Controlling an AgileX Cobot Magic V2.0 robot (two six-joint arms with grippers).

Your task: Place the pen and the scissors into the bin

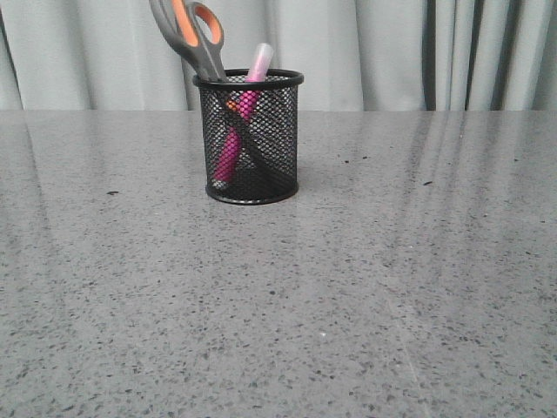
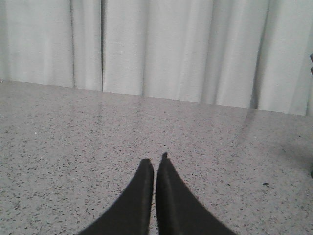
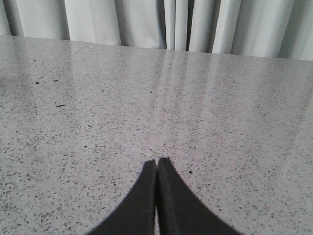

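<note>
Both in already: the scissors point(image 1: 190, 35) stand handles-up, leaning left, and the pen point(image 1: 240, 117) slants beside them inside the bin point(image 1: 250, 138). Left gripper point(image 2: 155, 164) and right gripper point(image 3: 157, 164) are pinched closed, empty, only the left one showing a sliver of the cup nearby

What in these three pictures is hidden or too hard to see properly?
- Front view: the scissors are cut off by the top edge at the handles, and the blades blur behind the black mesh of the bin.
- Front view: the mesh also veils the lower part of the pen.
- Both wrist views: apart from a sliver of the bin at the right edge of the left one, neither the bin nor its contents appear; only the left gripper, the right gripper, table and curtain.
</note>
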